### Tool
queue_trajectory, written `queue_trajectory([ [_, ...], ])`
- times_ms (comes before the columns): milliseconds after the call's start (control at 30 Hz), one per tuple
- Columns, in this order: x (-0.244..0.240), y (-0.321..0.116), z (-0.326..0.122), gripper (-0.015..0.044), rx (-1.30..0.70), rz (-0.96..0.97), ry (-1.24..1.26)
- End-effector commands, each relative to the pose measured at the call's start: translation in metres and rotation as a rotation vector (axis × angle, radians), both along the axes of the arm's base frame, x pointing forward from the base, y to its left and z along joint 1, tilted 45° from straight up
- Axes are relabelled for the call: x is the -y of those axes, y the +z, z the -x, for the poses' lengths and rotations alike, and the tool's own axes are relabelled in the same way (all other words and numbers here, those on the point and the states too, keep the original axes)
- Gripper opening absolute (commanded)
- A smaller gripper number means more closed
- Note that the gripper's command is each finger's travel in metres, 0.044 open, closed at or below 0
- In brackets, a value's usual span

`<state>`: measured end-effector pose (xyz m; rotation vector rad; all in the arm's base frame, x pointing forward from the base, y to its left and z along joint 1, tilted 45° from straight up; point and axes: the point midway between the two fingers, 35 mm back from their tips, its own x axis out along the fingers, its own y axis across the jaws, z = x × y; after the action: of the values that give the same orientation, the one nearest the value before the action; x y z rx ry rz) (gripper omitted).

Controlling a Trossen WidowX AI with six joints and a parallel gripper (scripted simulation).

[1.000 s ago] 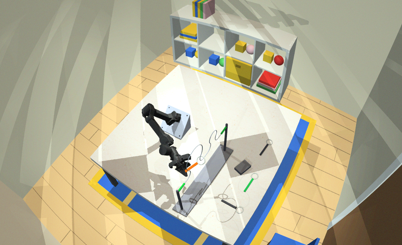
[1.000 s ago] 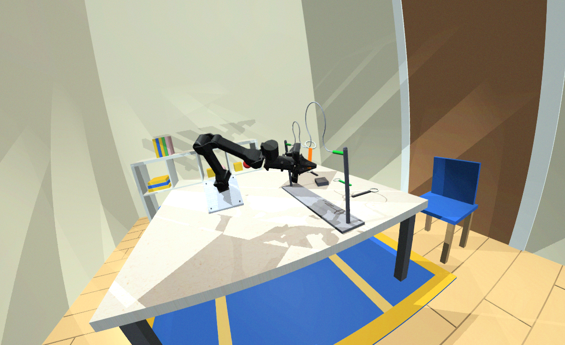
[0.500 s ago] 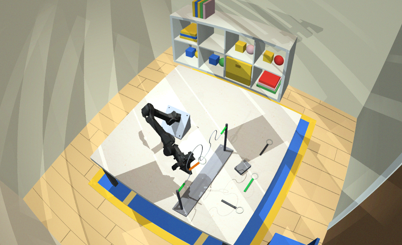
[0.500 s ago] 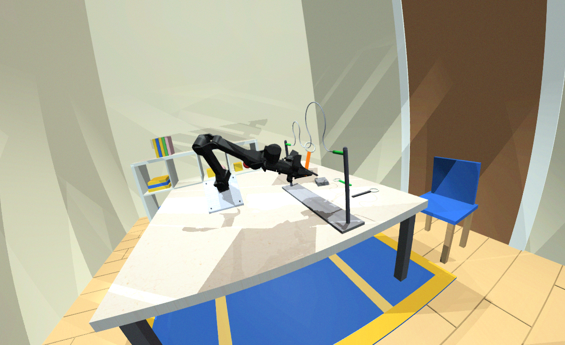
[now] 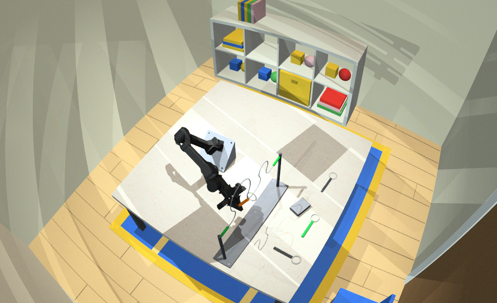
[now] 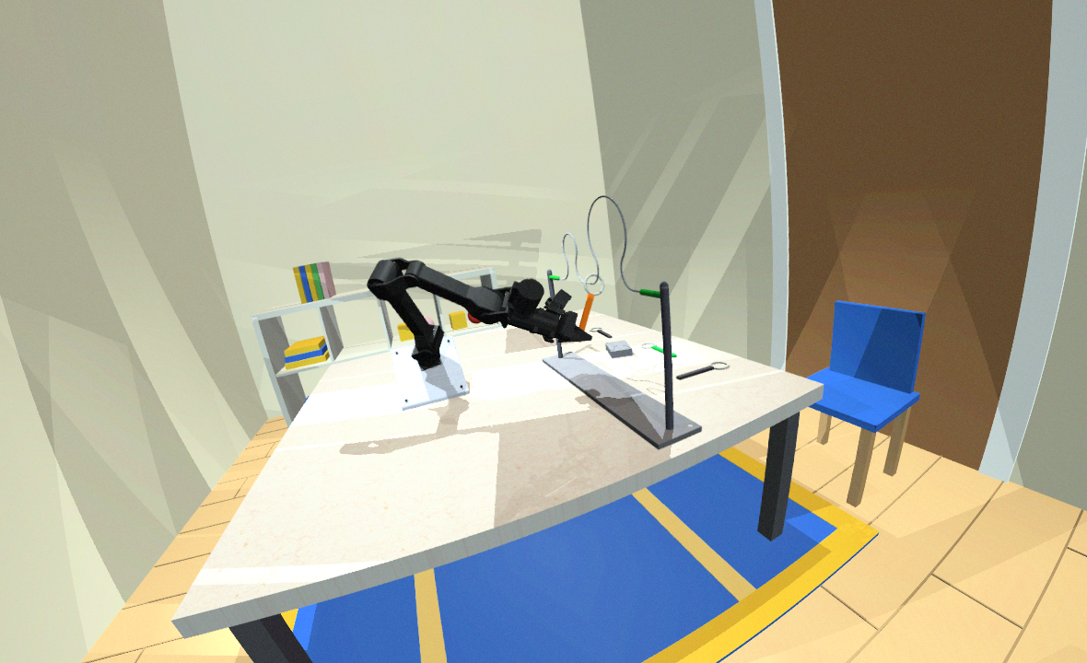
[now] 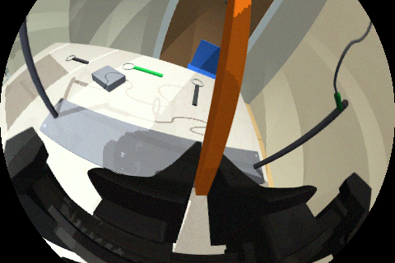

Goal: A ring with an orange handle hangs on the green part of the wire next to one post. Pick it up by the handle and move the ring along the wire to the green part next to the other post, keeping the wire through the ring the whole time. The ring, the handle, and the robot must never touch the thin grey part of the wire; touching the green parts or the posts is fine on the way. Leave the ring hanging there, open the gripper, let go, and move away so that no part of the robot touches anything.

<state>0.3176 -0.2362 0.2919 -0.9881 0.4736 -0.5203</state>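
My gripper [image 5: 239, 205] [image 6: 583, 332] [image 7: 203, 147] is shut on the lower end of the orange handle [image 5: 244, 202] [image 6: 587, 311] [image 7: 230, 70]. The handle rises from the fingers to the ring [image 5: 256, 198] [image 6: 602, 286]. The ring is around the grey wire [image 6: 624, 238] [image 7: 350, 43] at the dip between the tall loop and the smaller loop; I cannot tell the gap between them. One green part [image 5: 224, 231] [image 6: 650, 292] [image 7: 338, 100] is at the near post [image 5: 222, 248] [image 6: 667, 354] [image 7: 304, 140]. The other green part [image 5: 276, 161] [image 6: 554, 277] is at the far post [image 5: 279, 171] [image 7: 34, 74].
The posts stand on a grey baseplate [image 5: 274, 192]. Beyond it lie a grey block [image 5: 300, 206] [image 6: 618, 348] [image 7: 109, 77], a green-handled ring [image 5: 307, 228] [image 7: 148, 71] and two dark-handled rings. The wire's tall loop rises close beside my gripper in the top view.
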Motion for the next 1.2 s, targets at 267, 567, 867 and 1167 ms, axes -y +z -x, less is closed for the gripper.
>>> queue_trajectory([
  [267, -0.020, -0.022, -0.002, -0.0150, 0.032, -0.157, 0.002],
  [567, -0.030, -0.032, -0.003, -0.0150, 0.039, -0.205, 0.004],
  [867, -0.038, -0.041, -0.005, -0.0150, 0.043, -0.231, 0.005],
  [1167, -0.048, -0.051, -0.007, -0.0150, 0.051, -0.275, 0.007],
])
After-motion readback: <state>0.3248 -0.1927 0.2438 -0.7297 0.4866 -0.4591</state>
